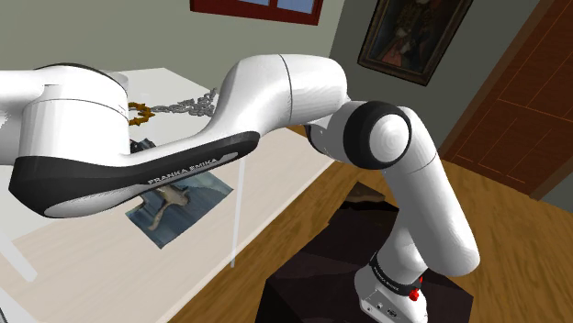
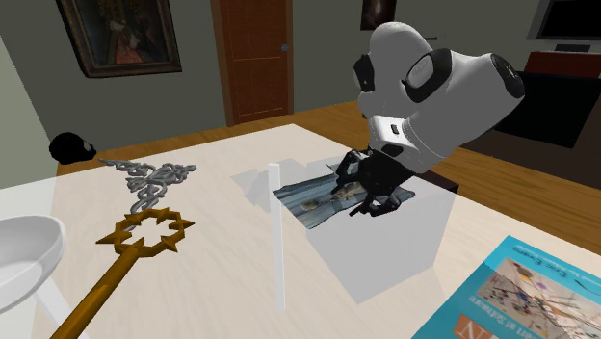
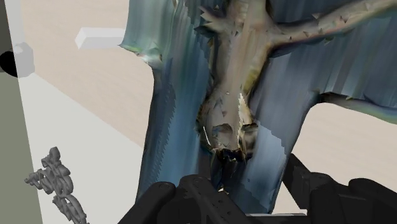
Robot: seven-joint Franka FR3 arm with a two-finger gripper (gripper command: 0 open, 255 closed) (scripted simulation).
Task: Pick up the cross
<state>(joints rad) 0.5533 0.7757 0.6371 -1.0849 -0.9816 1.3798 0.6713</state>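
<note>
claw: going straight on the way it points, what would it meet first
The blue-grey cross lying flat on the table, directly ahead of the claw; the gap looks very small, contact unclear.

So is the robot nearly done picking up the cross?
About halfway, I'd say. Done: the reaching, since the gripper is down at the blue-grey cross, right at its lower end. In hand: getting a grip, though I can't tell whether it is squeezing. Left: the lifting, because the cross lies on the table, not up in the air.
</note>
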